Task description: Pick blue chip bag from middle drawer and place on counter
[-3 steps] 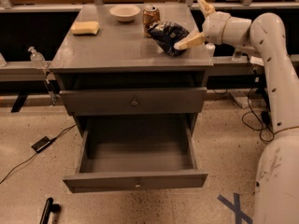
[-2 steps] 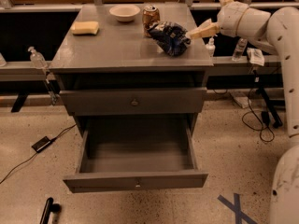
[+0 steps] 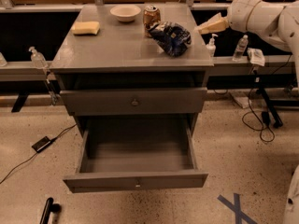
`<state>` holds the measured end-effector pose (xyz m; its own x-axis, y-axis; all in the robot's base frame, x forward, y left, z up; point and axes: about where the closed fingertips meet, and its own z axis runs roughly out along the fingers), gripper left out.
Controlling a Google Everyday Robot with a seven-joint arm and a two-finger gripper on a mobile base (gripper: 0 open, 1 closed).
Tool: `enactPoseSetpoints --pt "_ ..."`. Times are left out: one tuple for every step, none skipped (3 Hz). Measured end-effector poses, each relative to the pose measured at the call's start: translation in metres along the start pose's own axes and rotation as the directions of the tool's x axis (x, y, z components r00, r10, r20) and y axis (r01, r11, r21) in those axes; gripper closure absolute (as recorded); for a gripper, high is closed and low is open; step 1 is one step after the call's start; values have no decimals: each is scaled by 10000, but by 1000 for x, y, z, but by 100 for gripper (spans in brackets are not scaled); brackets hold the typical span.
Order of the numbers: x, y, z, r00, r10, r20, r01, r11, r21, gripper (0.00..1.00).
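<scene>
The blue chip bag [image 3: 171, 37] lies crumpled on the counter [image 3: 112, 48], at its right side, next to a tan soda can [image 3: 151, 17]. The middle drawer [image 3: 136, 180] is pulled fully out below the cabinet; its inside shows nothing in it. My gripper [image 3: 201, 29] hangs in the air off the counter's right edge, a short way right of the bag and apart from it. It is open and holds nothing. The white arm [image 3: 261, 17] reaches in from the upper right.
A white bowl [image 3: 125, 12] and a yellow sponge [image 3: 86, 28] sit at the counter's back. The upper drawer [image 3: 134, 101] is closed. Small bottles [image 3: 211, 45] stand on the side ledges. A black device with a cable [image 3: 42, 143] lies on the floor left, blue tape [image 3: 236, 206] right.
My gripper has drawn back from the chip bag, up and to the right, off the counter's edge. The bag stays lying on the counter where it was.
</scene>
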<state>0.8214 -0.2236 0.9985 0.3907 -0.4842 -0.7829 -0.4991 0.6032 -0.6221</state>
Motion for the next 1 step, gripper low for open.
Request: enactPoseSetpoints --pt "1 2 1 10000 -14 -80 14 10000 -19 0"
